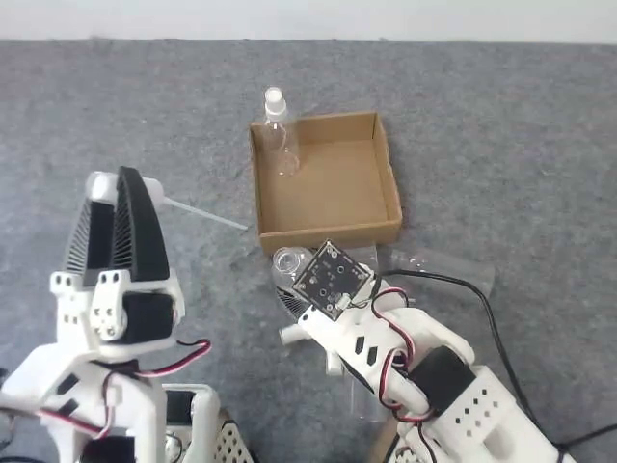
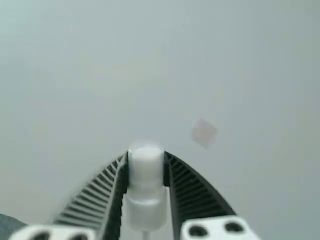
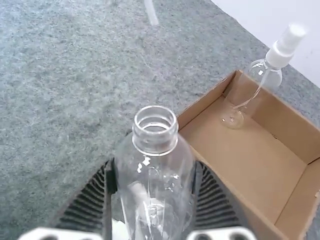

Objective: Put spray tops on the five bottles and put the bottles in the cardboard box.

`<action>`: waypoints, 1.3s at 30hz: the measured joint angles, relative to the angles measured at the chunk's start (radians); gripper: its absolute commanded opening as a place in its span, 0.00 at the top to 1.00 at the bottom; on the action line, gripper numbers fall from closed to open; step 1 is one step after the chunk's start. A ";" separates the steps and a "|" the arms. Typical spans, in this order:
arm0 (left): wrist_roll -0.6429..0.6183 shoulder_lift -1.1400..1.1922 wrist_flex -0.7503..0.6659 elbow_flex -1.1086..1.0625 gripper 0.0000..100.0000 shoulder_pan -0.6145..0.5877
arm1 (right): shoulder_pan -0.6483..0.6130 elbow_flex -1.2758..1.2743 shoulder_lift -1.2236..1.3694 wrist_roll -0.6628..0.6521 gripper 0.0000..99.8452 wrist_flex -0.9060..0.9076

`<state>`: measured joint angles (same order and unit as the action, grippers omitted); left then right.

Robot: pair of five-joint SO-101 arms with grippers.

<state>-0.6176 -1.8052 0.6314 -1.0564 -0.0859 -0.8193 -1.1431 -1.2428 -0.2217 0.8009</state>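
Observation:
My left gripper (image 2: 146,156) is shut on a white spray top (image 2: 146,175) and holds it up in the air, at the left of the high view (image 1: 114,188). My right gripper (image 3: 154,175) is shut on a clear bottle (image 3: 155,135) with an open neck. It holds the bottle (image 1: 289,260) just off the near side of the cardboard box (image 1: 328,231). One clear bottle with a spray top (image 1: 277,130) stands in the box's far left corner (image 3: 260,75).
A thin white tube (image 1: 207,214) sticks out from the held spray top into the air between the left arm and the box. Clear bottles without tops lie near the right arm, one to the right of the box's near side (image 1: 439,262) and one lower down (image 1: 366,397).

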 measured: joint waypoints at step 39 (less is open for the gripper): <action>0.081 0.000 0.083 -0.150 0.99 0.318 | 0.000 0.000 0.000 0.000 0.99 0.000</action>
<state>-0.5363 -1.8052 0.7142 -1.2068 0.2317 -0.8193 -1.1431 -1.2428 -0.2217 0.8009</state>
